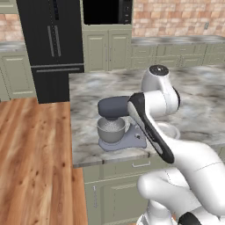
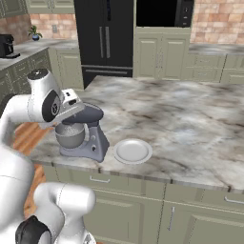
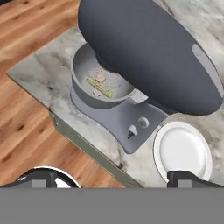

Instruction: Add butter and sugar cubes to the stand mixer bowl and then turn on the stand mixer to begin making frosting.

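White and round, the flat plate (image 3: 183,150) lies nearest my tool (image 3: 113,177), whose two dark tips stand wide apart with nothing between them. Beyond it on the marbled bench (image 3: 39,72) stands the lavender-grey stand mixer (image 3: 148,57), dark head down over the deep silver metal bowl (image 3: 81,85). I see the thin pale-yellow butter stick (image 3: 99,86) lying inside that bowl beside small pale cubes (image 3: 101,77).

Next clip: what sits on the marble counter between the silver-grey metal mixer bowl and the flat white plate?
The lavender-grey mixer base, with its two small knobs, fills the stretch between the silver-grey bowl and white plate, clearest in the hand view.
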### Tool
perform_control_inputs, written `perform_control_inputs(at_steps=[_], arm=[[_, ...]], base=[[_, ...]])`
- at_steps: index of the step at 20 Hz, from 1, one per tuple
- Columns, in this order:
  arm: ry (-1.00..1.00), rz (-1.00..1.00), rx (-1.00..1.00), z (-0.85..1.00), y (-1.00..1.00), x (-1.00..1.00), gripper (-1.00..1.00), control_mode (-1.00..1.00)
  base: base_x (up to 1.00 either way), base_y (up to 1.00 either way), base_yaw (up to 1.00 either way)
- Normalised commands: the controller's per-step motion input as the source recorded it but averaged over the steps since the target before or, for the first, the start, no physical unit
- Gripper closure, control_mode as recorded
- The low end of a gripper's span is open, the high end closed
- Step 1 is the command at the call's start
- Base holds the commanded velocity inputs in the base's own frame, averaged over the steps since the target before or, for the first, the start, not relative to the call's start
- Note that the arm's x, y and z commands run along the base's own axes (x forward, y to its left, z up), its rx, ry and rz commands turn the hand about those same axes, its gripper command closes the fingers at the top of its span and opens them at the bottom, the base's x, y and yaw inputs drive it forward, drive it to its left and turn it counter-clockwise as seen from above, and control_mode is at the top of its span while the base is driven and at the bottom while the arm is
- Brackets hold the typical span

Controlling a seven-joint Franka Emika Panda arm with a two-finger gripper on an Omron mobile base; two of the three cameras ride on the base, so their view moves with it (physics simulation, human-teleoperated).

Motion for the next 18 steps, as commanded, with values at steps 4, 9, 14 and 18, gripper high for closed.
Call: perform_control_inputs(at_steps=[4,9,14,18], arm=[[-0.06,-0.30,-0.03,-0.52,-0.20,-0.42,-1.00,-1.00],[0.00,-0.29,0.00,-0.43,-0.21,-0.01,-1.00,-1.00],[0.06,-0.29,0.00,-0.42,-0.16,0.07,-1.00,-1.00],[0.13,-0.20,0.03,-0.32,-0.16,0.26,-1.00,-1.00]], base=[[0.00,0.00,0.00],[0.00,0.00,0.00],[0.00,0.00,0.00],[0.00,0.00,0.00]])
